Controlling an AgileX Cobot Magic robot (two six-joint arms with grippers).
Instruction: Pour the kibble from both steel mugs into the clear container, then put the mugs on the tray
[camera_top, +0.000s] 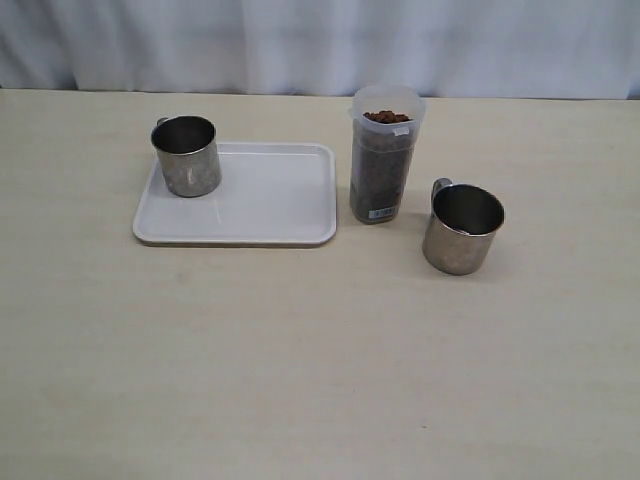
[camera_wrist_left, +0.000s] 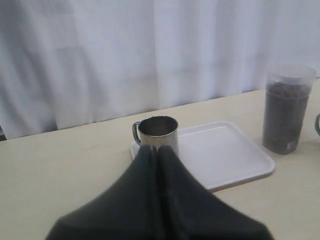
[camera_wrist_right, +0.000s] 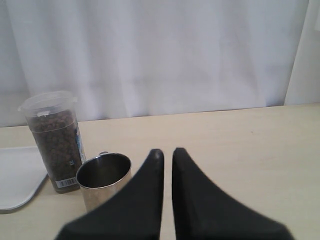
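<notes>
Your clear container (camera_top: 385, 160) stands upright on the desk (camera_top: 300, 350), just beside the tray's right edge, and kibble (camera_top: 386, 117) fills it almost to the rim. The left mug (camera_top: 186, 155) stands upright on the tray (camera_top: 270, 200), in its far left corner, and its inside shows bare steel. The right mug (camera_top: 462, 228) stands on the desk, right of the container and nearer the camera, apart from it; you see bare steel inside it too.

A small white label (camera_top: 381, 212) sits near the container's base. The right wrist view shows bars like a barcode on it, but the writing is too small to read.

Your left gripper (camera_wrist_left: 158, 148) points at the left mug, its fingers pressed together on nothing. Your right gripper (camera_wrist_right: 165, 152) points across the desk with the right mug just beside its tips. Its fingers are drawn to a thin slit, gripping nothing.
</notes>
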